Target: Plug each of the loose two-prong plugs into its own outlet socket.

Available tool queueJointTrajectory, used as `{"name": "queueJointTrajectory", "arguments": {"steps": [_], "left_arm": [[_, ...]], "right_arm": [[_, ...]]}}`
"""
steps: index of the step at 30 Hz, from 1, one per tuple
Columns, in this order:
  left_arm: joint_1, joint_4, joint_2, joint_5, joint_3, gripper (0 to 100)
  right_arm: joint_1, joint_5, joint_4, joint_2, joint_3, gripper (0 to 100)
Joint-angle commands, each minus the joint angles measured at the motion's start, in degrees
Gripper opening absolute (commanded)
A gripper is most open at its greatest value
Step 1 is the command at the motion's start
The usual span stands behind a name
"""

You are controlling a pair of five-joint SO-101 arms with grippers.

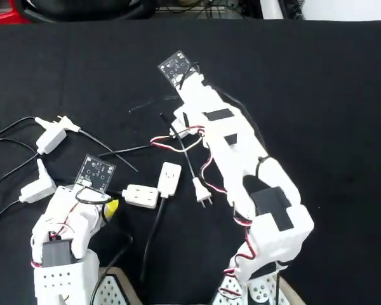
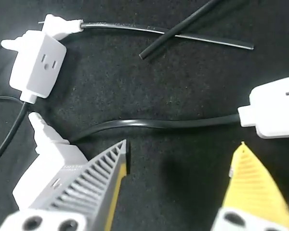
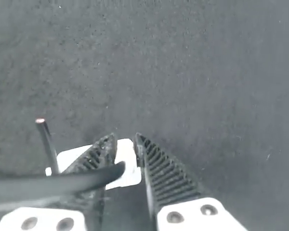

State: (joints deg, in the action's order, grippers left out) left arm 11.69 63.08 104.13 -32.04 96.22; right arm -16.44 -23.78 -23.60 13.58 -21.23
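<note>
High view showed four white sockets (image 1: 141, 196) and two loose plugs (image 1: 203, 192) on the counter (image 1: 317, 95). Left hand (image 2: 182, 144) hung open between two sockets; for the right hand (image 3: 125, 139) I could not tell.

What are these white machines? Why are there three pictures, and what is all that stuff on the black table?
They are two white robot arms at a table under black cloth. One picture looks down from above; the other two come from little cameras on each arm's wrist. On the cloth lie white outlet blocks on black cords and two loose white two-prong plugs. The left gripper, a pinching hand, is open and holds nothing. The right gripper sits at a small white piece; whether it grips it, I cannot tell.
</note>
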Motion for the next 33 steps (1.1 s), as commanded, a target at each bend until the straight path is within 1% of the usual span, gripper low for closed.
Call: {"name": "queueJointTrajectory", "arguments": {"steps": [1,10,17,20,22,25,26,28,33], "left_arm": [[-0.57,-0.62,0.18,-0.26,1.10,34],[-0.57,-0.62,0.18,-0.26,1.10,34],[-0.57,-0.62,0.18,-0.26,1.10,34],[-0.57,-0.70,0.18,-0.26,1.10,34],[-0.57,-0.70,0.18,-0.26,1.10,34],[-0.57,-0.62,0.18,-0.26,1.10,34],[-0.57,-0.62,0.18,-0.26,1.10,34],[-0.57,-0.62,0.18,-0.26,1.10,34],[-0.48,-0.53,0.18,-0.26,1.10,34]], "right_arm": [[0.53,-0.26,0.35,0.48,1.71,1.1],[-0.35,0.09,0.09,0.66,1.36,1.1],[0.88,0.18,0.00,5.67,-0.40,1.1],[1.23,0.18,-0.18,5.14,-0.66,1.1],[1.05,0.18,-2.20,4.00,-1.01,1.2],[0.09,0.26,-8.09,1.63,-1.27,1.2],[0.09,0.62,-9.58,1.10,-1.36,1.2],[0.97,3.69,-11.25,1.01,-1.45,1.4],[1.76,10.20,-11.78,4.79,0.92,1.5]]}}
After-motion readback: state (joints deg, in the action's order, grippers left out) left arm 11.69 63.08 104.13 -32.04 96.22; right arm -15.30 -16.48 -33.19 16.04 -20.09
